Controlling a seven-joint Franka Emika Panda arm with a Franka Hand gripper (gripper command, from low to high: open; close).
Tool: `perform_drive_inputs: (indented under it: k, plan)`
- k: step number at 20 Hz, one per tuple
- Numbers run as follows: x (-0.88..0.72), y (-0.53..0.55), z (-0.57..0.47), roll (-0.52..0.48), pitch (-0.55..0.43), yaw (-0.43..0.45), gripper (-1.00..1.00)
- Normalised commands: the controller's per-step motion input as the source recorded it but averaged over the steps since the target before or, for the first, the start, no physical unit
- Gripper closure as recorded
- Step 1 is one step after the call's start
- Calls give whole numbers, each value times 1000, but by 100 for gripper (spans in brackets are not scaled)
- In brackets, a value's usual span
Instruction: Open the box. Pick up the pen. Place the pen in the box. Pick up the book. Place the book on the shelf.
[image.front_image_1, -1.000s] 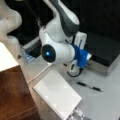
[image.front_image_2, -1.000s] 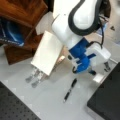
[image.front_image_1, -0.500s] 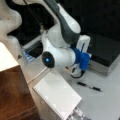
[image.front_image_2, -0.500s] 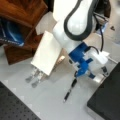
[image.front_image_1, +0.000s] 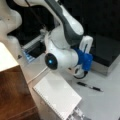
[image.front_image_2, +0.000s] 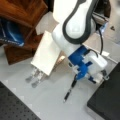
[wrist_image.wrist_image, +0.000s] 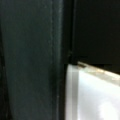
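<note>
Note the gripper (image.front_image_2: 100, 75) low beside the box (image.front_image_2: 106, 100), whose black lid is still down; its jaws are spread. The pen (image.front_image_1: 89, 86) lies on the table (image.front_image_1: 105, 105) a little way from the gripper, and the book (image.front_image_1: 57, 96) rests near the shelf (image.front_image_1: 12, 95). Risk: the arm sweeping sideways may knock the pen away.

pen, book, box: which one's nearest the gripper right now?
The box. In a front view its edge is right by the gripper; the white book sits off to the left and the pen lies farther off on the table.
</note>
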Motion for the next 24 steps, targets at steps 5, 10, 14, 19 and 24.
perform_drive_inputs:
  k: [5, 10, 14, 19, 24]
  plan:
    - [68, 30, -49, 78, -83, -4, -100]
    - [17, -25, -49, 76, -86, 49, -100]
    - [-62, -84, -50, 78, -89, 84, -100]
    - [-133, -98, -72, 45, -103, 91, -100]
    - [-156, -68, -75, 22, -110, 79, -100]
